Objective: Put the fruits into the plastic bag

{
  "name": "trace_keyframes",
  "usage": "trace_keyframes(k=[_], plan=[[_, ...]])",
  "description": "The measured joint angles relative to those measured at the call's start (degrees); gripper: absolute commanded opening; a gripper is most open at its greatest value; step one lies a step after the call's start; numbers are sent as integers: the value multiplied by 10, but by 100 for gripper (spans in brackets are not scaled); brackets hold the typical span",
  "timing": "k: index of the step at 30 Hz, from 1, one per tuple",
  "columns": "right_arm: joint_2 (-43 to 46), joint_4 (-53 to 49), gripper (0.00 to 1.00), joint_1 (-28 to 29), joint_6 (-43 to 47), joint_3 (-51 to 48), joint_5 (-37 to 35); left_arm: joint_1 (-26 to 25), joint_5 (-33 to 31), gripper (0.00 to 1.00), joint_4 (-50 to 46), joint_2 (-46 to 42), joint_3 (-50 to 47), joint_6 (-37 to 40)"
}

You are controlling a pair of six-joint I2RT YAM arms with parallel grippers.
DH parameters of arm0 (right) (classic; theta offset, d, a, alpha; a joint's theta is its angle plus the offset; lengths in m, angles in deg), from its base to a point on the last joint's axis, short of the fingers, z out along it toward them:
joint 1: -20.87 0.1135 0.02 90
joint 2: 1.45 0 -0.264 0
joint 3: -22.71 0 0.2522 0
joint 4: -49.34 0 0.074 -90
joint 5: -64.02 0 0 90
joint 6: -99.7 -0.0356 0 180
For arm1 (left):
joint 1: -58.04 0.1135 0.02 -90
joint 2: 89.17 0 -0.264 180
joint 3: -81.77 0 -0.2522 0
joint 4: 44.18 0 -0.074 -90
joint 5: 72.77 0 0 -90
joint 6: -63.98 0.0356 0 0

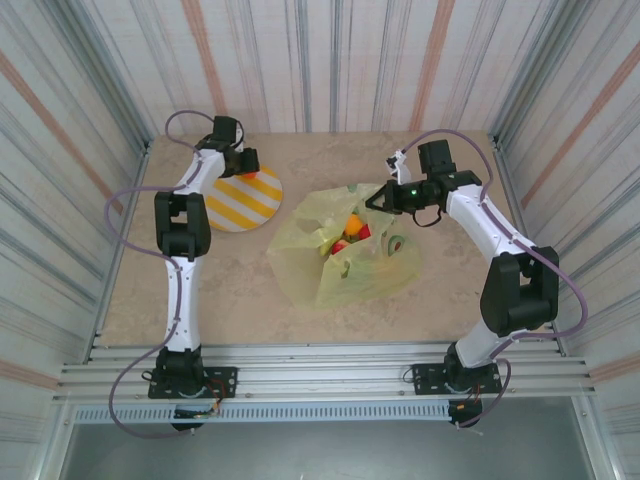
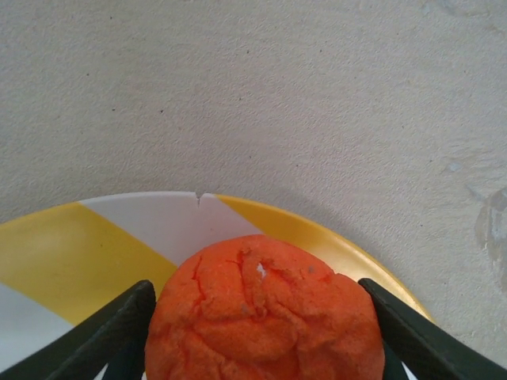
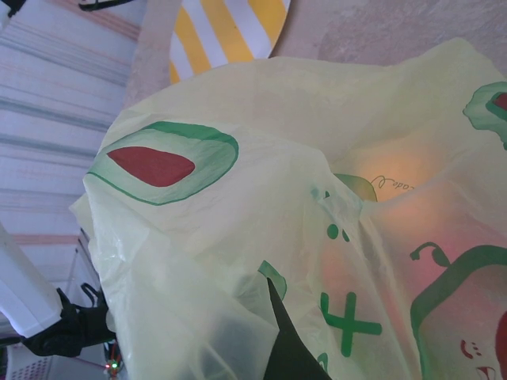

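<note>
An orange round fruit (image 2: 265,317) sits on the far edge of the yellow-and-white striped plate (image 2: 47,261). My left gripper (image 2: 255,286) has a dark finger pressed against each side of it. In the top view this gripper (image 1: 250,163) is at the far rim of the plate (image 1: 245,205). The plastic bag (image 1: 350,270) lies in the middle of the table, mouth facing the plate, with red and yellow-orange fruits (image 1: 350,232) inside. My right gripper (image 1: 380,200) is shut on the bag's far rim and holds it up. In the right wrist view the bag (image 3: 198,237) drapes over my fingertip (image 3: 279,317).
Corrugated striped walls enclose the table on the left, back and right. A metal rail (image 1: 320,365) runs along the near edge at the arm bases. Bare table shows between the plate and the bag.
</note>
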Motion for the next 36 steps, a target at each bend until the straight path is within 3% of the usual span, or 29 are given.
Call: trace_keyframes(k=[7, 12, 19, 27, 36], plan=[[0, 0, 0, 0, 0, 0, 0, 2, 13, 57, -2, 0, -1, 0], [0, 0, 0, 0, 0, 0, 2, 3, 25, 57, 31, -47, -80, -10], [0, 0, 0, 0, 0, 0, 2, 5, 48, 56, 99, -200, -250, -37], [0, 4, 0, 0, 0, 0, 2, 0, 88, 55, 240, -451, -484, -97], [0, 6, 0, 0, 0, 0, 2, -69, 100, 55, 300, -633, -657, -135]])
